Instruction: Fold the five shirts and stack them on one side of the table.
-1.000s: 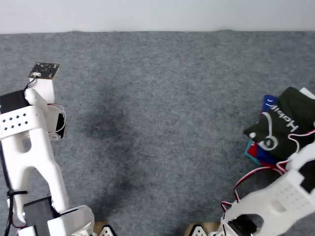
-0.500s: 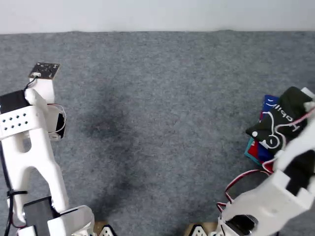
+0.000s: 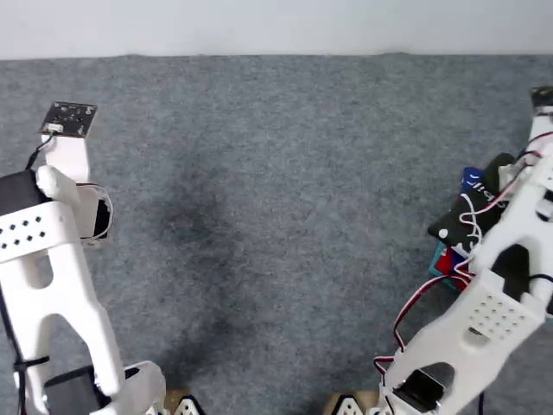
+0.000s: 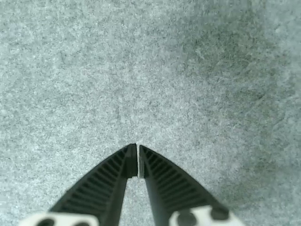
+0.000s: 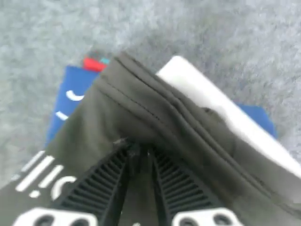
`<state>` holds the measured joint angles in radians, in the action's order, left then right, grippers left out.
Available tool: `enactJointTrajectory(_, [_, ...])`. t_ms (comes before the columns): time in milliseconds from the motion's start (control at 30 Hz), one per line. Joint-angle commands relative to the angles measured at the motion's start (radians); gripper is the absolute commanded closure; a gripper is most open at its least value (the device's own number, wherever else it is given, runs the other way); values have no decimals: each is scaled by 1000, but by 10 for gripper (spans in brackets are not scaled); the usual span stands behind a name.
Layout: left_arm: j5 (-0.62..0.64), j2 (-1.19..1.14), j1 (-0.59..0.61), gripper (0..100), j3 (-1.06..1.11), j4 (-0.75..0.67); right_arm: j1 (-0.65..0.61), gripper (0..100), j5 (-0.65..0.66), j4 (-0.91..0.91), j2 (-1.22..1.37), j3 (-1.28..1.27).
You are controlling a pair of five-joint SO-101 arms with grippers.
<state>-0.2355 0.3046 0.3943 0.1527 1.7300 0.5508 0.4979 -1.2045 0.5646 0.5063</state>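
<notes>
- Shirts lie in a stack at the right edge of the bench. The black shirt is on top, with a blue shirt and a white shirt showing beneath it.
- My right fingers are pinched together on a ridge of the black shirt's cloth, near its folded edge.
- I judge the cloth soft, light and limp. It will sag and drape from any single pinch, and a fold can slide open if I drag it.
- It is not fragile, but the layers below can shift with it, so the stack may skew.
- The best hold seems to be the doubled edge or seam, where the cloth is thickest and less likely to slip from my fingers.
- My right arm stretches forward over the stack, wrist tipped down onto the top shirt.
- My left fingers are closed tip to tip on nothing, pointing down over bare bench.
- My left arm stands at the left edge, well apart from the shirts.
</notes>
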Motion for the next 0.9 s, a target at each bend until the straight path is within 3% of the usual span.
enactJointTrajectory(0, [0, 43, -2, 986, -2, 25, -25, 963, -60, -120, -163, 57])
enactJointTrajectory(233, [0, 127, -2, 986, 1, 25, -81, 959, -28, -378, -220, 54])
enactJointTrajectory(533, [-3, 196, -2, 986, 101, 25, -85, 962, -66, -367, 50, 71])
enactJointTrajectory(700, [-3, 278, -3, 986, 101, 25, -114, 962, -87, -582, -38, 224])
enactJointTrajectory(867, [2, 353, -3, 985, 101, 25, -114, 963, -94, -593, -219, 178])
